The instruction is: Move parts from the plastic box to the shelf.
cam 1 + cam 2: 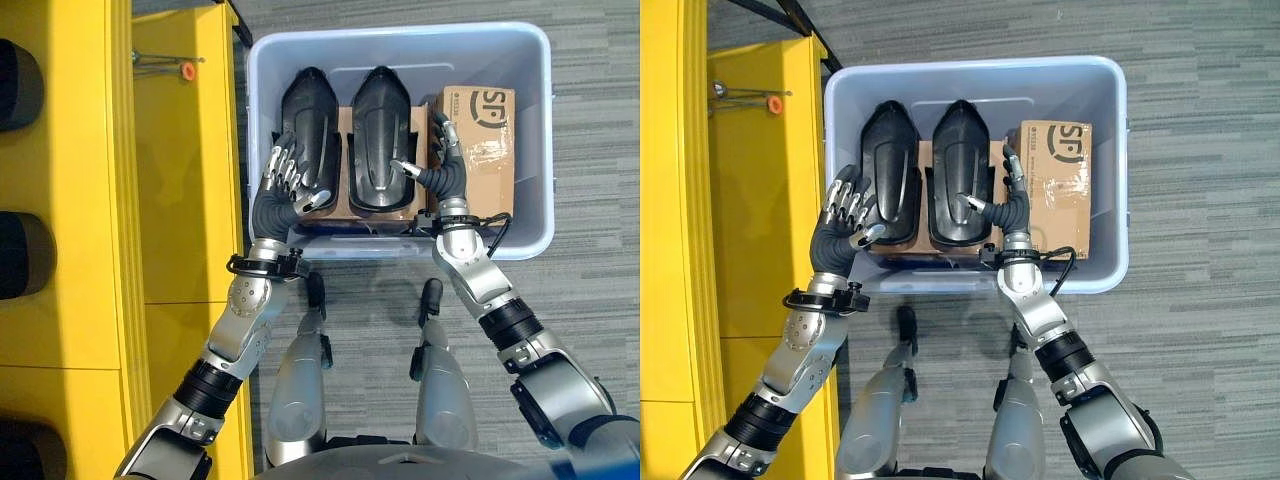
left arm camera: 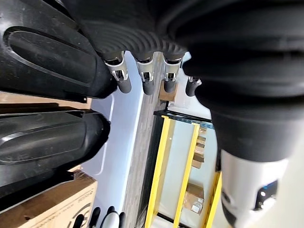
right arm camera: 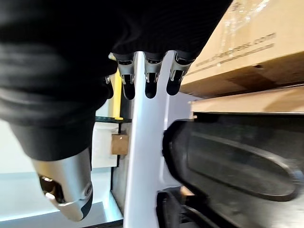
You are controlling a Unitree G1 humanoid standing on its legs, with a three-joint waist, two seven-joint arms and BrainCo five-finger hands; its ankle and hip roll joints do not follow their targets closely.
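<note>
Both robot hands are reaching into the pale blue plastic box on the grey carpet. Inside it, two black moulded parts are lying side by side on a brown cardboard sheet — the left black part and the right black part — with a cardboard carton standing at the right end.

The left robot hand is hovering above the left black part, fingers spread and relaxed, thumb near the part's near end; nothing is clamped. The right robot hand is hovering above the right black part and the carton, fingers extended upward, thumb pointing toward the part's flank; also not closed on anything. The yellow shelf is standing just beside the box on the robot's left.

Judgement: this looks like a two-handed squeeze being set up, with each hand over a different part.

Risks:
- Pressing inward from both sides could push the two parts together rather than lifting either — smooth curved shells may slip out upward or tilt.
- The right fingers are hovering by the carton; they may drag it or catch on its edge.
- The lift must clear the box wall and then the shelf upright.
</note>
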